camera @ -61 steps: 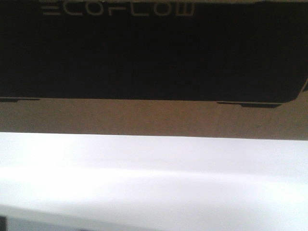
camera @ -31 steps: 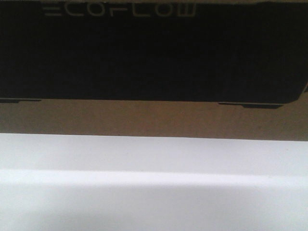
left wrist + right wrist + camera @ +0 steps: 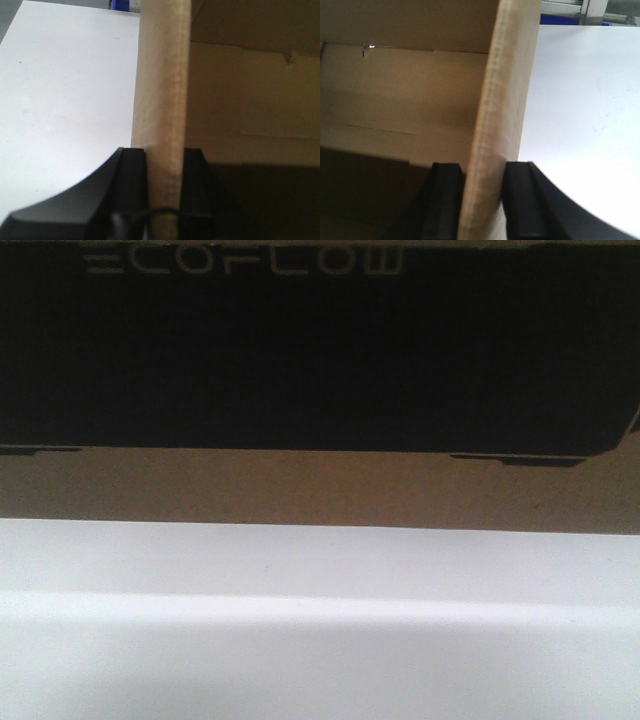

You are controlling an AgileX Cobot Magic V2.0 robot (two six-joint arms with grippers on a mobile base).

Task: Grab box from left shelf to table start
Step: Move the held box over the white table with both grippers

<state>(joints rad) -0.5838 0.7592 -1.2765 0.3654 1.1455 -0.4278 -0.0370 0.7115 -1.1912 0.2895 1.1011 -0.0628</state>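
The box [image 3: 300,485] is a brown carton with a black ECOFLOW panel; it fills the upper half of the front view, and its lower edge meets the white table [image 3: 320,630]. My left gripper [image 3: 165,155] is shut on the box's left side wall [image 3: 162,75], one finger outside, one inside. My right gripper [image 3: 482,170] is shut on the box's right side wall [image 3: 507,75] the same way. The open brown inside of the box [image 3: 400,90] shows in both wrist views. The left shelf is out of view.
The white table [image 3: 60,100] spreads left of the box in the left wrist view and right of it in the right wrist view [image 3: 585,110]. Blue bins [image 3: 560,19] and a metal frame stand beyond the table's far edge.
The box dipped slightly in the front view half a second ago and is back near its earlier place. Both grippers keep their hold.
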